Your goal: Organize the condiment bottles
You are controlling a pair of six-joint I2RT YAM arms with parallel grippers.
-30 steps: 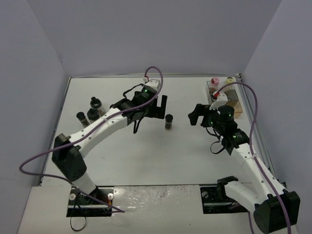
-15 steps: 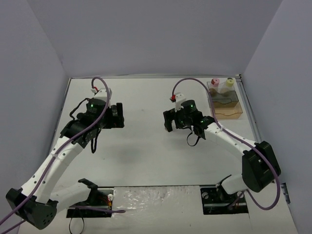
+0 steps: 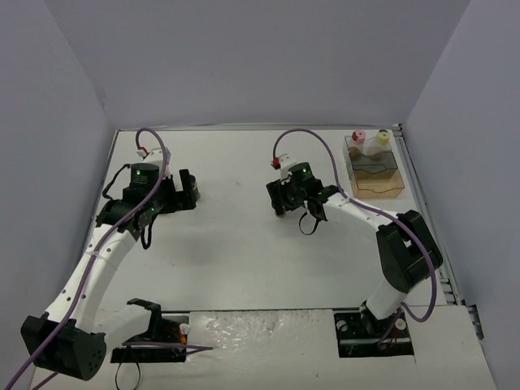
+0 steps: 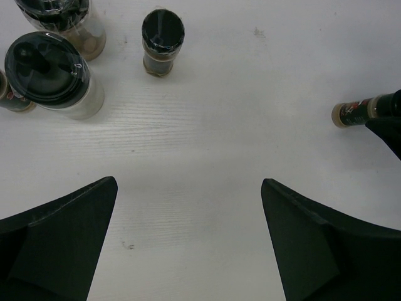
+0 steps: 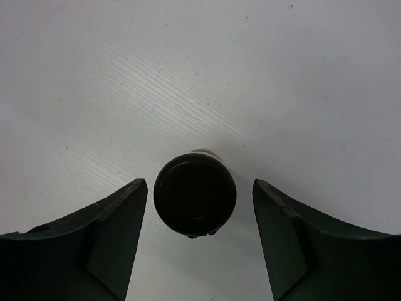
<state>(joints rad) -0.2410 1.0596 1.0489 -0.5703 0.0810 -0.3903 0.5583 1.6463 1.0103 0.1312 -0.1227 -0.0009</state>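
jaws of the right gripper (image 5: 199,185) stand apart on either side of a small upright bottle with a round black cap (image 5: 195,195), a gap showing on each side, out on the middle of the white table (image 3: 244,260). jaws of the left gripper (image 4: 188,188) are spread wide over bare table on the left side. ahead of it stand a slim dark-capped jar (image 4: 163,39), a wider clear shaker with a black lid (image 4: 53,75) and two more cut off by the frame. the same small upright bottle sits off to its right. far right, a clear rectangular tray with a wooden base (image 3: 375,183) has a pink-capped bottle (image 3: 355,138) and a pale-yellow-capped bottle (image 3: 381,138) at its far end.
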